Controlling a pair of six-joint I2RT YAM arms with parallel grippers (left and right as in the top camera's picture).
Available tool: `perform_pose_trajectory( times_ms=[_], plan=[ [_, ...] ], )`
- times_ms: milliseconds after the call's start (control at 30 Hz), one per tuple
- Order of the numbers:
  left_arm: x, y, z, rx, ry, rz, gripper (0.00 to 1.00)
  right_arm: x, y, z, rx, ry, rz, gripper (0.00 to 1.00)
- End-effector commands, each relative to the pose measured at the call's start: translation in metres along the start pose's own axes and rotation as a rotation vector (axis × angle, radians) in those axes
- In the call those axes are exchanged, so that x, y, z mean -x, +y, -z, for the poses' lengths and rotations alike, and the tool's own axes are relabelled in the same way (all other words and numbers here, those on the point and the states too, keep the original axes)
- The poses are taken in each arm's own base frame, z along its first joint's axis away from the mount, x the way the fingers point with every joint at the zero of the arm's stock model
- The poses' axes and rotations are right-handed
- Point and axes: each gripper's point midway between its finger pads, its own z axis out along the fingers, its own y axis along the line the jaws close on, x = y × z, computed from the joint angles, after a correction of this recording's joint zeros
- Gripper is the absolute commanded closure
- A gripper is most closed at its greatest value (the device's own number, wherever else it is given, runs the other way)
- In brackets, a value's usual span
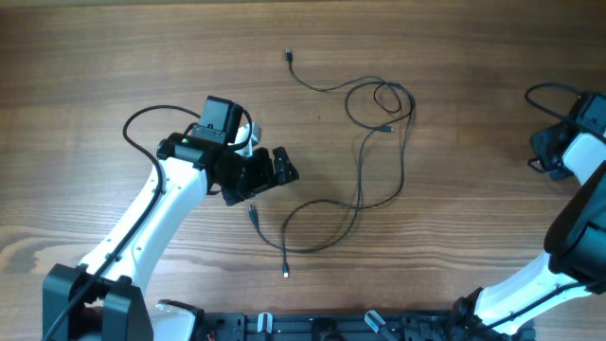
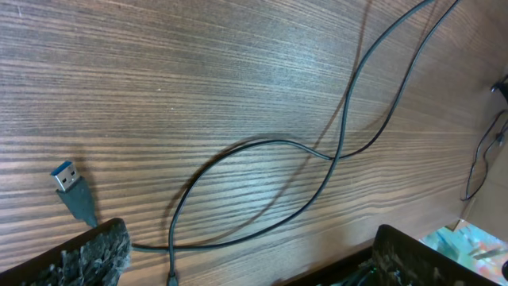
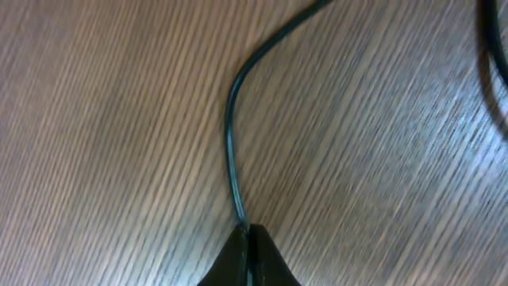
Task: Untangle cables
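Thin dark cables (image 1: 360, 180) lie loose mid-table, with a small loop (image 1: 383, 99) at the far end and long strands crossing toward the near side. One strand ends in a blue-tongued USB plug (image 2: 67, 181), which lies just below my left gripper in the overhead view (image 1: 252, 212). My left gripper (image 1: 276, 170) is open and empty, hovering well above the cables near the USB plug. My right gripper (image 3: 248, 234) is at the far right of the table (image 1: 547, 152), shut on a thin dark cable (image 3: 232, 135).
Another small plug end (image 1: 286, 55) lies at the far middle and one (image 1: 286, 273) near the front. The table's front edge (image 2: 444, 214) is well away from the left gripper. A dark cable arc (image 1: 544, 88) lies by the right arm.
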Motion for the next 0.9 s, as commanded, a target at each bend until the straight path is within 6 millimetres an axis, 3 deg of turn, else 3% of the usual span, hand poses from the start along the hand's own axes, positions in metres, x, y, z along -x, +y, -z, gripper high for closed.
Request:
perform_pose_trajectory(
  times_ms=[0,100,267,333,400,533,600,667,733,800,867],
  plan=[
    [0.001,-0.002,0.001,-0.001,-0.003,0.002,0.00,-0.026,-0.027,-0.012,-0.091,0.037,0.003,0.96],
    [-0.002,0.000,0.001,0.005,0.008,0.008,0.00,-0.029,-0.046,-0.014,-0.161,0.015,-0.076,0.96],
    [-0.004,0.001,0.001,0.008,0.013,0.012,0.00,-0.008,-0.077,-0.018,-0.210,-0.026,-0.215,0.96],
    [-0.003,0.001,0.001,0.008,0.012,0.011,0.00,-0.001,-0.096,-0.019,-0.234,-0.034,-0.316,0.96],
    [-0.003,0.001,0.001,0.008,0.012,0.011,0.00,0.011,-0.129,-0.021,-0.271,-0.045,-0.398,0.96],
    [-0.003,0.001,0.001,0.008,0.012,0.012,0.00,0.018,-0.159,-0.022,-0.283,-0.042,-0.544,0.96],
    [-0.004,0.001,0.001,0.009,0.013,0.012,0.00,0.031,-0.161,-0.025,-0.226,-0.064,-0.602,0.95],
    [-0.006,0.002,0.001,0.014,0.022,0.018,0.00,0.061,-0.158,-0.027,-0.131,-0.151,-0.644,0.86],
    [-0.007,0.003,0.001,0.016,0.025,0.019,0.00,0.080,-0.161,-0.025,-0.097,-0.217,-0.665,0.86],
    [-0.006,0.002,0.001,0.016,0.024,0.019,0.00,0.091,-0.156,-0.024,-0.054,-0.247,-0.667,0.86],
    [-0.006,0.002,0.001,0.015,0.024,0.019,0.00,0.093,-0.138,-0.025,0.036,-0.219,-0.602,0.86]
  ],
)
